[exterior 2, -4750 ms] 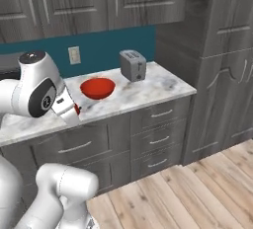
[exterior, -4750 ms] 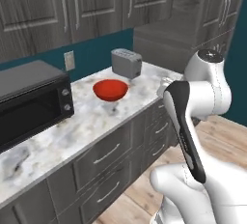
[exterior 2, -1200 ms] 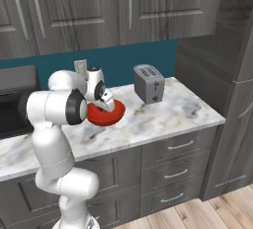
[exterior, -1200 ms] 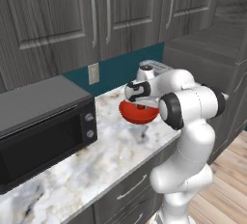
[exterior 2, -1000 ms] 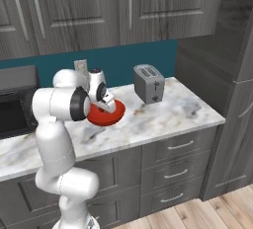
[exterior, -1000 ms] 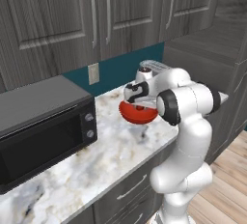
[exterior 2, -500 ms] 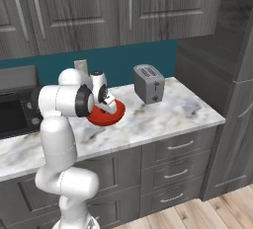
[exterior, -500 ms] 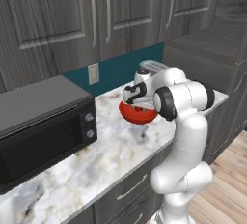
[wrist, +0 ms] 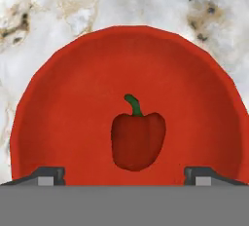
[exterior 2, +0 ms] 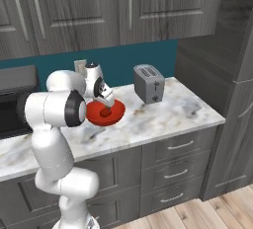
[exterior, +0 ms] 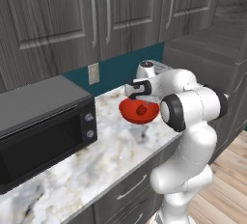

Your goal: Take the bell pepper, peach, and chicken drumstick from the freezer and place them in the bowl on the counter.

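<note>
The bell pepper (wrist: 138, 141) lies loose at the centre of the bowl (wrist: 68, 108), low in the hand view, and the gripper (wrist: 124, 174) hangs above it with fingers spread wide, holding nothing. Best to lift straight up — clear of the rim — before swinging away, so the bowl is not nudged across the counter (exterior 2: 168, 112).

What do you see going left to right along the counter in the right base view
Microwave → robot arm → red bowl holding the bell pepper → toaster, all on the counter except the arm, which reaches over it from in front.
</note>
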Robot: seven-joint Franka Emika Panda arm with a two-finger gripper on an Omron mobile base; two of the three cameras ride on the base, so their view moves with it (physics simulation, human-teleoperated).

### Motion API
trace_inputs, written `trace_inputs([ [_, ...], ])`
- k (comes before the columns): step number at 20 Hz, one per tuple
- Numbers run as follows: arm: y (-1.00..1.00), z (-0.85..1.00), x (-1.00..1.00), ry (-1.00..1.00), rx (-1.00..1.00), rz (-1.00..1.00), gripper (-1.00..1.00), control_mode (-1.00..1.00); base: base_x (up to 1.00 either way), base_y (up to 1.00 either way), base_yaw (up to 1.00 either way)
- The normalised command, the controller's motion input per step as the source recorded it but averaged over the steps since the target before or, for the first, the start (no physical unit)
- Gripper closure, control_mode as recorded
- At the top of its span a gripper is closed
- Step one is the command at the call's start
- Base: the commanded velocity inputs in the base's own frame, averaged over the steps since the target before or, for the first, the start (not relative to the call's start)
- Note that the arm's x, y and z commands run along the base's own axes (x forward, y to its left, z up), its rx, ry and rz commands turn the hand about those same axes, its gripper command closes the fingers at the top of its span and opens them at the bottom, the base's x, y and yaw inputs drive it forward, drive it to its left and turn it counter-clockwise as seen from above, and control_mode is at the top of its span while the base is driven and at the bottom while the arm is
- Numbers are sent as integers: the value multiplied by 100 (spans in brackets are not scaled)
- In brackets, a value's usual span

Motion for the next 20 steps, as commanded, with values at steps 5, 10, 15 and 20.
trace_inputs([
  [5, -2, 52, -100, -19, 0, 0, -100, -100, 0, 0, 0],
  [10, -20, 0, -100, -23, 0, 0, -100, -100, 0, 0, 0],
  [15, -22, 83, -100, -12, 4, -9, -100, -100, 0, 0, 0],
  [20, -16, 100, -100, 0, 4, -18, -100, -100, 0, 0, 0],
])
